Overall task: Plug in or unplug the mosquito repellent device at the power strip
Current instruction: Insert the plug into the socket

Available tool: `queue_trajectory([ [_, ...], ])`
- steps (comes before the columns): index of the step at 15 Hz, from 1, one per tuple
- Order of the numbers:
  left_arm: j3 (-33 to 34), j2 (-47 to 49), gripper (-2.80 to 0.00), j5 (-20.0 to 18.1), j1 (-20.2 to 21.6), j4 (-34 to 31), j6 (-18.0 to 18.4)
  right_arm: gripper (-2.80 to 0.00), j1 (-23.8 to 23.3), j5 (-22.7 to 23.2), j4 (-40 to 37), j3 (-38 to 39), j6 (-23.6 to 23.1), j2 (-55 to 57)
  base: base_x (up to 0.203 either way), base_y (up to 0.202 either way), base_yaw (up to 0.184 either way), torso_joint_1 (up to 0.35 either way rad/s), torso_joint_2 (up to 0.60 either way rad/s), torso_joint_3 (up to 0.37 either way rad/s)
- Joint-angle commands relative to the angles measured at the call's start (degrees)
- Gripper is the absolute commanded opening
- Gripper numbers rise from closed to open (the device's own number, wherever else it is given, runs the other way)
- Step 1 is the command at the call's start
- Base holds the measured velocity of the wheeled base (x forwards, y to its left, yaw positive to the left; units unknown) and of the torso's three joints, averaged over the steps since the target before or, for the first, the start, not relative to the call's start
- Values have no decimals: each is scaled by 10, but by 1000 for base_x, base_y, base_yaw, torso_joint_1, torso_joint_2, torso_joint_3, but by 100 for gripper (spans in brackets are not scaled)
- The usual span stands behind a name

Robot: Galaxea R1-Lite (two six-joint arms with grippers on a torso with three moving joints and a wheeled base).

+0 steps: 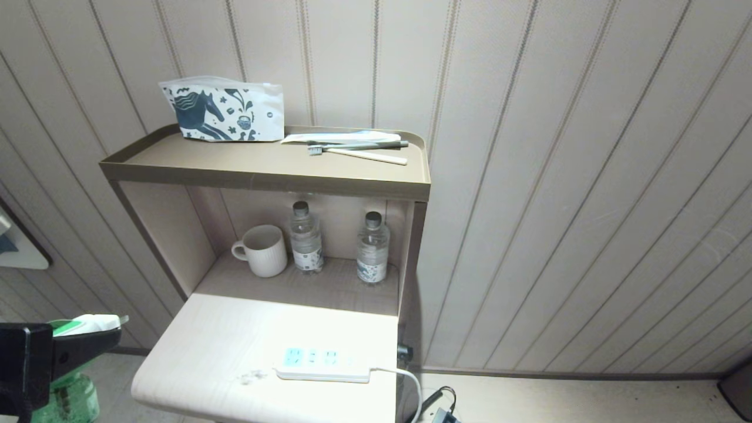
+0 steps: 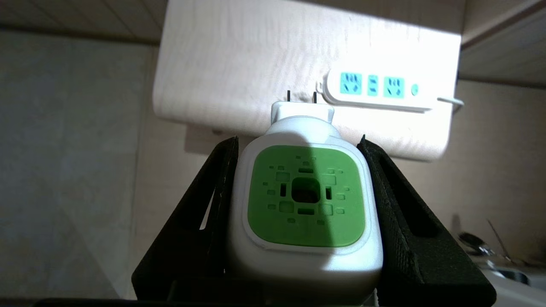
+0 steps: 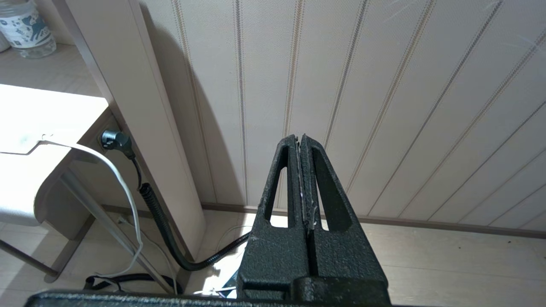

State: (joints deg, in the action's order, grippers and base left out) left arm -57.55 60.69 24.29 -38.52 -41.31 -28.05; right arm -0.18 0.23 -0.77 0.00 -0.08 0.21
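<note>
The left gripper, clamped on the mosquito repellent device, holds it off the table's left edge, well short of the power strip; carrying across and aligning prongs with a socket seems next.

No readable words, brand names or numbers anywhere. Only pictures and patterns: a dark blue horse drawing with small doodles on the white pouch standing on the top shelf; blue-patterned labels around the two water bottles on the lower shelf, lettering too small to make out; a similar blue-patterned label on the bottle in the right wrist view, again not legible. A pattern of small square and rectangular cut-outs on the green face of the mosquito repellent device, no lettering. No markings legible on the power strip.
</note>
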Motion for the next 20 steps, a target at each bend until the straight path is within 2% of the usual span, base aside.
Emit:
queue_trajectory([
  [1,-95,87,-280,-29,0,-117,-41,-280,0,0,0,0,0,0,0,0,0,0,0,0],
  [3,-180,166,-280,-71,-1,-228,-80,-280,0,0,0,0,0,0,0,0,0,0,0,0],
  [5,-258,236,-280,-128,1,-309,-73,-280,0,0,0,0,0,0,0,0,0,0,0,0],
  [9,-419,395,-280,-243,48,-405,24,-280,0,0,0,0,0,0,0,0,0,0,0,0],
  [12,-509,523,-280,-298,66,-457,91,-280,0,0,0,0,0,0,0,0,0,0,0,0],
  [14,-525,573,-280,-307,71,-444,110,-280,0,0,0,0,0,0,0,0,0,0,0,0],
  [16,-526,608,-280,-297,73,-426,110,-280,0,0,0,0,0,0,0,0,0,0,0,0],
  [20,-522,631,-280,-278,74,-391,77,-280,0,0,0,0,0,0,0,0,0,0,0,0],
])
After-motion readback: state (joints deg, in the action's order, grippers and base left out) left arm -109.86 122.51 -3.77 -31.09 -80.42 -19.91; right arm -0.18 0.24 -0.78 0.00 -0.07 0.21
